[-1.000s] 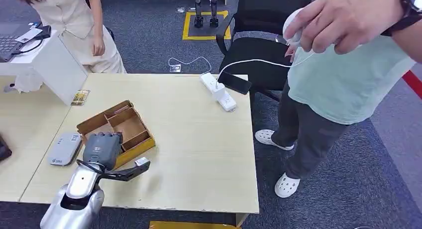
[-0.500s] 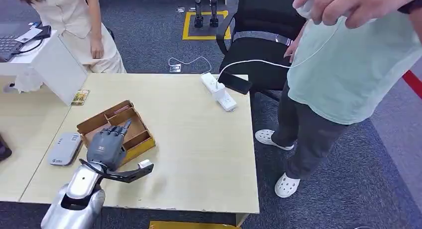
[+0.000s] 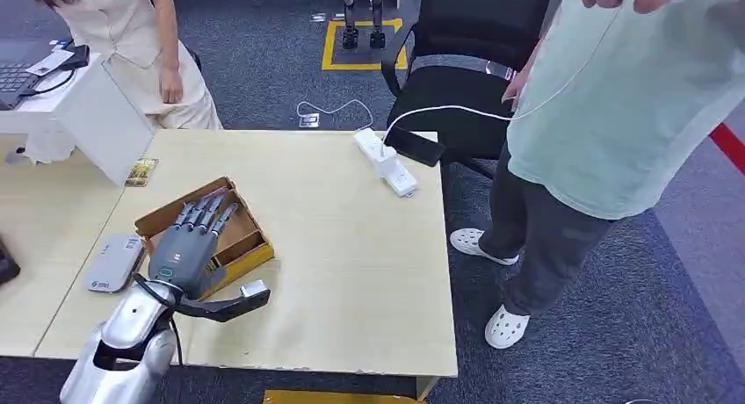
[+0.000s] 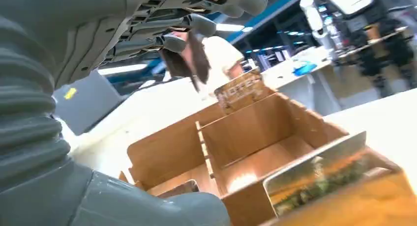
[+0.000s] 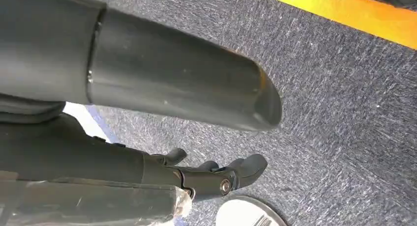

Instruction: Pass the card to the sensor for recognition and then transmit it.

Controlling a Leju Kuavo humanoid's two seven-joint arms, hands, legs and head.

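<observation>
Left hand [image 3: 187, 246] hovers over the near side of the wooden box [image 3: 235, 230], fingers [image 3: 204, 212] spread and stretched forward, nothing between them. Wrist view confirms: fingers splayed above the compartments, no card in them. Right hand [image 5: 216, 176] hangs low over carpet, fingers loosely curled; can't tell if it's closed or holds anything.

Card status: one card [image 4: 322, 179] stands on edge in the near slot of the box, picture side facing the wrist camera. Not gripped yet. Another printed card [image 4: 239, 88] sticks up at the far wall of the box.

Sensor [image 3: 115, 262], the flat grey pad, sits on the table [image 3: 351, 246] just left of the box, nothing on it.

So my read: task is at the very start. Pickup not done, scan not done, handover not done. Still left: pinch the card out of the slot, lay it on or over the sensor, then pass it on, probably to the person in the pale green shirt [image 3: 615, 105] standing at the right edge of the table.

Farther out: power strip [image 3: 385, 161] and phone [image 3: 413, 145] on the far edge, black office chair [image 3: 466, 61] behind, second person [image 3: 132, 35] at the far left.
</observation>
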